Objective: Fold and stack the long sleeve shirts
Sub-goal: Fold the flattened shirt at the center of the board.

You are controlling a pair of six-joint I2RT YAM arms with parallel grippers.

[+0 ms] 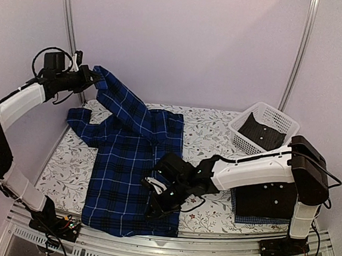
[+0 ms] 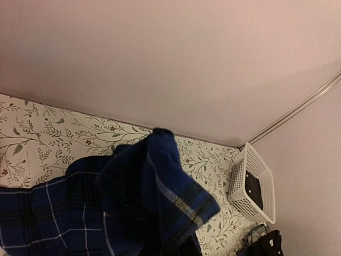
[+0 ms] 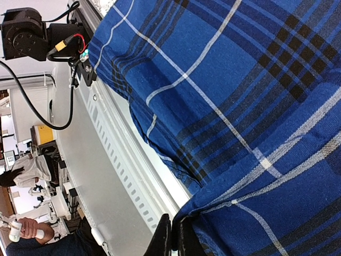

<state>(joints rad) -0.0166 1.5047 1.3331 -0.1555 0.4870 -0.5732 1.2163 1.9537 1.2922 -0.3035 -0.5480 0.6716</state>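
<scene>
Right fingers (image 3: 164,238): pressed together on the near hem of the plaid shirt (image 1: 128,172), with a doubled edge of cloth between them.
Right gripper (image 1: 155,207): low over the hem, to the near left of the basket (image 1: 282,121).
Left gripper (image 1: 96,77): high in the air, far left of the basket. The fingers are hard to see, but the sleeve (image 2: 160,186) hangs from it, so I judge that they pinch the cuff end.
Reason for the holds: probably the sleeve is lifted to bring it over the body, while the other arm keeps the hem in place (this is only my reading).
Plaid shirt: spread out left of the basket, not yet folded.
Other shirts: one dark shirt (image 1: 264,131) lies inside the basket. In front of the basket, a folded black shirt (image 1: 266,201) rests on a blue check one (image 1: 259,220).
Surface: a table (image 1: 219,129) with a pale leaf-pattern cover.
Room: plain lilac walls, and two metal poles, one behind the basket.
</scene>
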